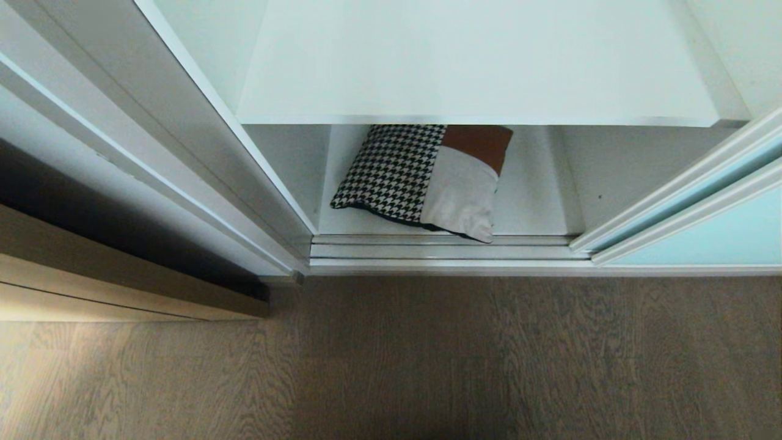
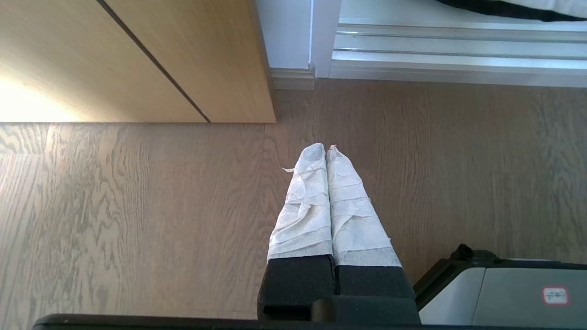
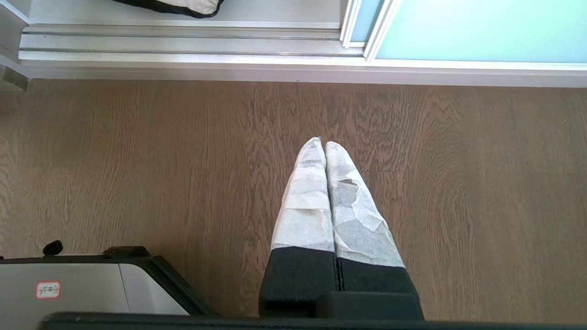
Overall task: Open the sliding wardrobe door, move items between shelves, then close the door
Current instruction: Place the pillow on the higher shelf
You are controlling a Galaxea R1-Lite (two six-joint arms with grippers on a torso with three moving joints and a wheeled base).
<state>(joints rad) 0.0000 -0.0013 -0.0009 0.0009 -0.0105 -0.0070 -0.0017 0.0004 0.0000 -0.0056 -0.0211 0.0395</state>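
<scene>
Right up close, the left hand (image 2: 326,147) hangs over the wooden floor (image 1: 391,360), its two white-wrapped fingers (image 2: 305,206) pressed tight together with nothing between them. Same story on the other side: the right hand (image 3: 320,142) hovers above the floorboards, fingers sealed flat against each other and empty. Beside each wrist sits a corner of the robot's grey base (image 2: 504,293). Out from the left hand, a light wooden cabinet front (image 2: 183,59) stands at the floor's edge, and just past it runs the silver bottom track (image 1: 446,252) of the wardrobe. The sliding wardrobe door (image 1: 721,235), frosted aqua glass in a pale frame, stands pushed off to the right, leaving the opening clear. Inside, the patchwork cushion (image 1: 427,180) lies on the lowest shelf (image 1: 531,201), houndstooth patch to the left, brown and cream to the right, one corner reaching over the track. Above it juts a bare white upper shelf (image 1: 476,61).
</scene>
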